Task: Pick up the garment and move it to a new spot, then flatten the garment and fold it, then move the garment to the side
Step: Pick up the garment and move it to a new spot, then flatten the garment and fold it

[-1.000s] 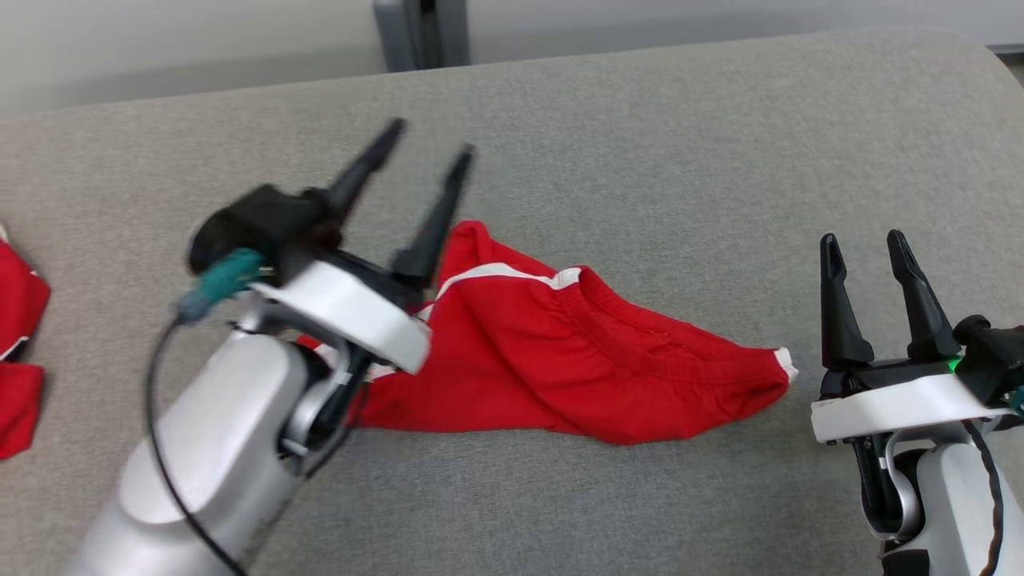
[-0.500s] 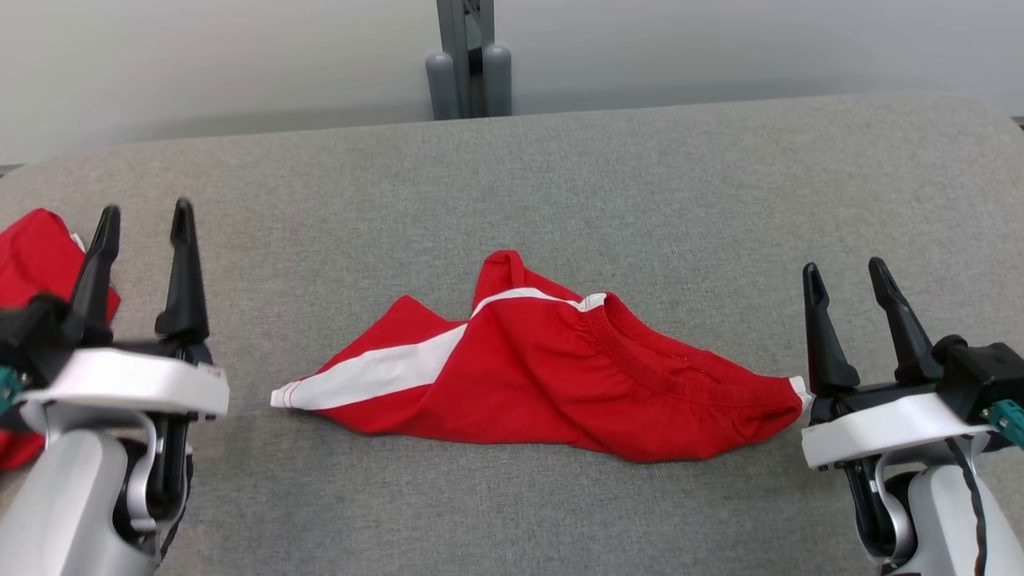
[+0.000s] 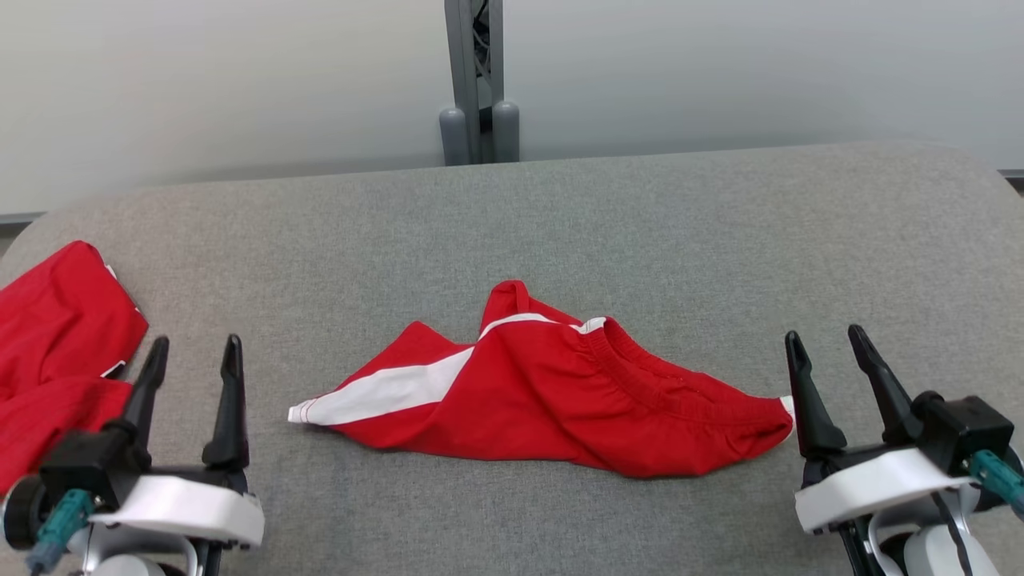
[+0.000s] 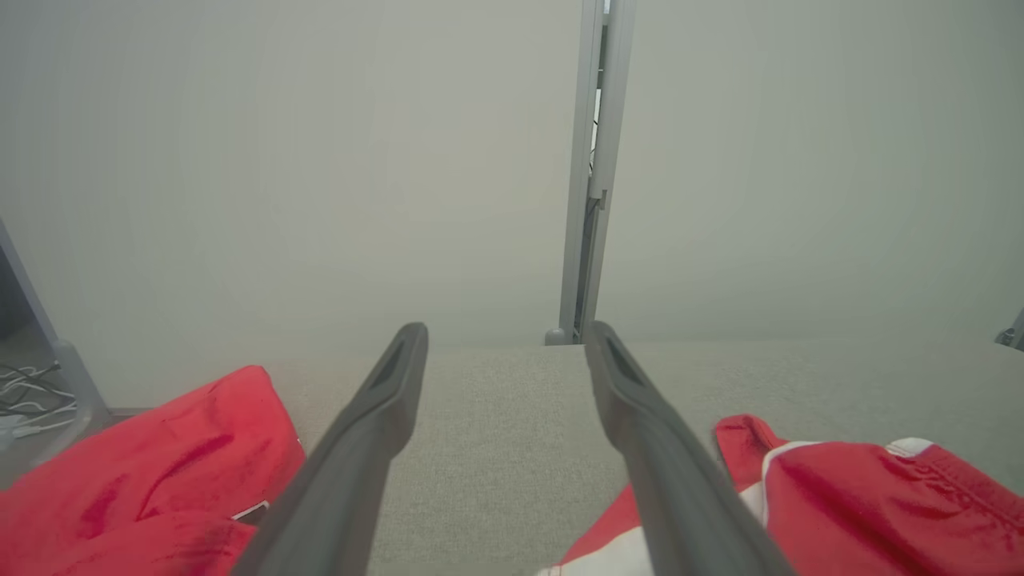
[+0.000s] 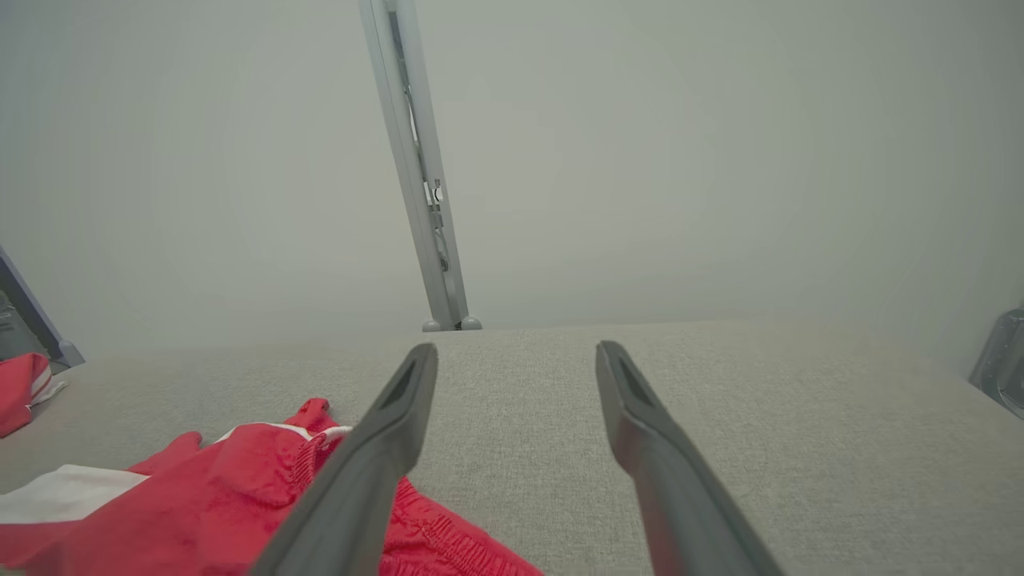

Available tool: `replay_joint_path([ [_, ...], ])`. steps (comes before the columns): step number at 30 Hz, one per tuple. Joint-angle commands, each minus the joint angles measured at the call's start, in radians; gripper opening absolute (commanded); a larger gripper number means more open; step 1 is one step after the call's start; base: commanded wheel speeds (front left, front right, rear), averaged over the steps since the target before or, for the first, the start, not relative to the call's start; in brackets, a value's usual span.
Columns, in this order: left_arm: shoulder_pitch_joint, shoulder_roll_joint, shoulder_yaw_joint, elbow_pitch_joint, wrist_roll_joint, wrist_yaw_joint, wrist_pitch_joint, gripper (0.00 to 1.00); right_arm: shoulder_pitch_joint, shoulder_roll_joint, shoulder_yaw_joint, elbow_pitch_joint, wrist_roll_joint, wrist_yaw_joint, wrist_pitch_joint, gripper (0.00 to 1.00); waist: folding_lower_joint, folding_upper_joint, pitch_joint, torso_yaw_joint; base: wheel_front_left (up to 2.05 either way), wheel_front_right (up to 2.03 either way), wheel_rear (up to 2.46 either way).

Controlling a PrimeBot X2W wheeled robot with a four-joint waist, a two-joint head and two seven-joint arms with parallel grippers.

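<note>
Two released, empty tools, left tool (image 3: 196, 346) and right tool (image 3: 824, 334), flank the crumpled red garment (image 3: 560, 392).

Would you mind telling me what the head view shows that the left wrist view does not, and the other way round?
Head view adds: the open right gripper and the red garment's right end beside it. Left wrist view adds: white cables at its left edge. Shared: the open left gripper, the garment's white stripe, a second red garment, the grey post, the grey padded surface.
</note>
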Motion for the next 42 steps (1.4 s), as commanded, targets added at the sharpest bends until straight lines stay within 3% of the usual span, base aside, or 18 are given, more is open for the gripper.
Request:
replay_joint_path([
  [1,0.019,0.007,-0.001,-0.009,0.007,0.010,0.004,1.00,0.019,-0.006,-0.004,-0.009,0.008,0.000,0.009,1.00,0.0000,0.0000,-0.010,-0.003,0.00,0.00,0.00],
  [12,0.086,0.017,-0.015,-0.044,0.001,0.044,0.037,1.00,0.101,-0.006,-0.007,-0.064,0.025,0.000,0.054,1.00,0.0000,0.0000,-0.033,-0.008,0.00,0.00,0.00],
  [24,0.048,0.004,-0.044,-0.061,0.011,0.038,0.051,1.00,0.050,-0.006,0.009,-0.073,0.008,0.000,0.111,1.00,0.0000,0.0000,0.002,0.036,0.00,0.00,0.00],
  [29,0.020,-0.012,-0.058,-0.051,0.010,0.027,0.045,1.00,-0.017,-0.008,0.077,-0.021,0.015,0.000,0.186,1.00,0.0000,0.0000,0.031,0.073,0.00,0.00,0.00],
  [42,-0.061,-0.064,-0.083,0.017,-0.003,-0.020,0.016,1.00,-0.225,-0.113,0.279,0.157,0.174,0.000,0.349,1.00,0.0000,0.0000,0.136,0.177,0.00,0.00,0.00],
])
